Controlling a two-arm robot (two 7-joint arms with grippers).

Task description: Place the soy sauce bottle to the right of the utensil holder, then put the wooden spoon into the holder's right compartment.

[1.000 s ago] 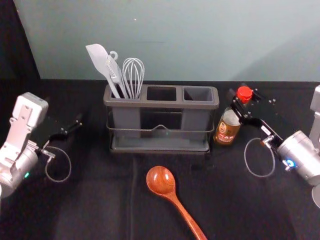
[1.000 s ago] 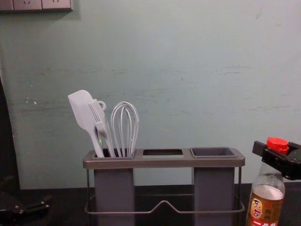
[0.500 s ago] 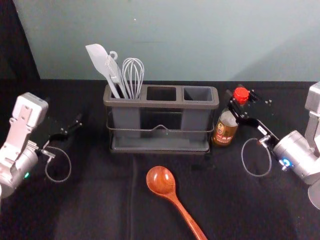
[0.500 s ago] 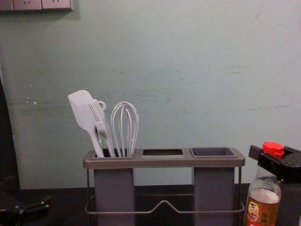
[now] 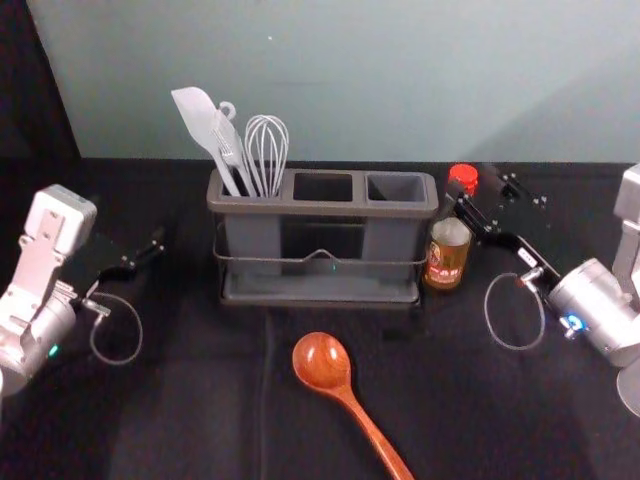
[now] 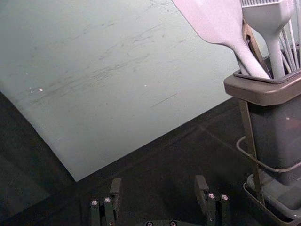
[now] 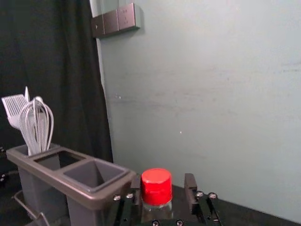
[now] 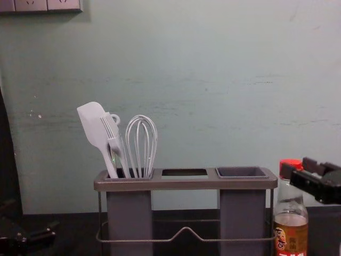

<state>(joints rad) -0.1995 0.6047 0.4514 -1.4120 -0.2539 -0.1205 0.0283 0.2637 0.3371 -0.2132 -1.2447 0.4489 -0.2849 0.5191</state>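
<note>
Black table (image 5: 180,420) was used | soy sauce bottle (image 5: 445,257) was stood upright, just beside utensil holder (image 5: 320,209), right side | right gripper (image 7: 163,180) was spread around red cap (image 7: 156,186), unclenched; straight, slow withdrawal was advised, lest bottle be tipped | left gripper (image 6: 158,182) was parked left of holder

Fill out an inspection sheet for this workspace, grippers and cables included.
Surface: black table.
Bottle: upright, just right of the holder.
Spoon: lying in front of the holder.
Holder: whisk and spatula in the left compartment; right compartment empty.
Clutter: nothing seen.
Right gripper: open, fingers either side of the bottle's cap.
Left gripper: open, left of the holder, holding nothing.
Cables: one loop by each gripper.
Surroundings: wall behind, dark curtain at left.
</note>
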